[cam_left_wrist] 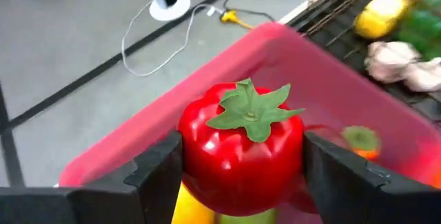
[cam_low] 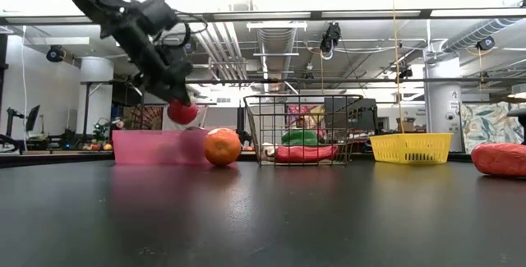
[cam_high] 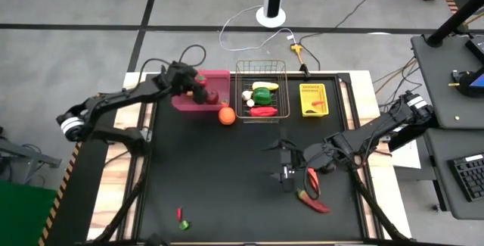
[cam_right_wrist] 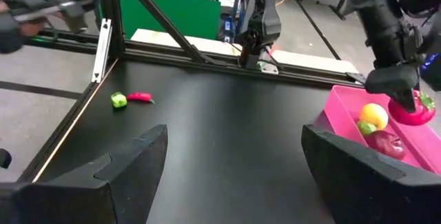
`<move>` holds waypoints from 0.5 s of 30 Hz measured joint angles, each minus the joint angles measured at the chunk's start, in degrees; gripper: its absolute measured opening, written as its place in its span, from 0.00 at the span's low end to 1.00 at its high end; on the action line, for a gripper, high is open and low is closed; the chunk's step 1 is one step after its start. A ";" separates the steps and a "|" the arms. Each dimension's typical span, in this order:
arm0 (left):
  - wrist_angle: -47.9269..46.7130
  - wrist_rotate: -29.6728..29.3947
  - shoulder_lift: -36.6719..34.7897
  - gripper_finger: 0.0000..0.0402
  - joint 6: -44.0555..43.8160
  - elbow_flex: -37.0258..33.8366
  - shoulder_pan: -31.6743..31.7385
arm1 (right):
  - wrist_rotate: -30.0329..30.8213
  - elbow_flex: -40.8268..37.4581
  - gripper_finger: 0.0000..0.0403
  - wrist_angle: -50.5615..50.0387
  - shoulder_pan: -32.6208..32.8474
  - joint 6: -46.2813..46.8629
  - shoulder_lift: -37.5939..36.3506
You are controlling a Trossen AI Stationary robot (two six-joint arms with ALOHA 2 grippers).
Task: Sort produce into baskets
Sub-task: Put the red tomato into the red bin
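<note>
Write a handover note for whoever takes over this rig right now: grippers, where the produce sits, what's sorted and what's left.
Left gripper: shut on red tomato, held over the pink bin, not yet released.
Right gripper: open, empty, low over mid-table.
Done: pink bin holds a lemon, a lime and an apple; wire basket holds several vegetables; yellow bin holds a small item.
Left: orange on the table beside the pink bin, two red chillies near the right gripper, small red chilli and green piece at the front edge.

White fan base [cam_high: 271,15], loose cables [cam_high: 249,34]
</note>
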 joint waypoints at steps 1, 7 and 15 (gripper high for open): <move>0.53 0.06 0.86 0.61 0.37 0.00 0.95 | 0.00 0.00 0.81 0.02 0.00 -0.03 0.00; 3.20 0.14 5.74 0.61 2.90 0.38 4.59 | 0.00 0.00 0.81 0.01 -0.12 -0.14 0.00; 2.85 1.10 13.80 0.61 4.18 6.08 5.64 | 0.00 0.00 0.81 -0.03 -0.37 -0.16 0.00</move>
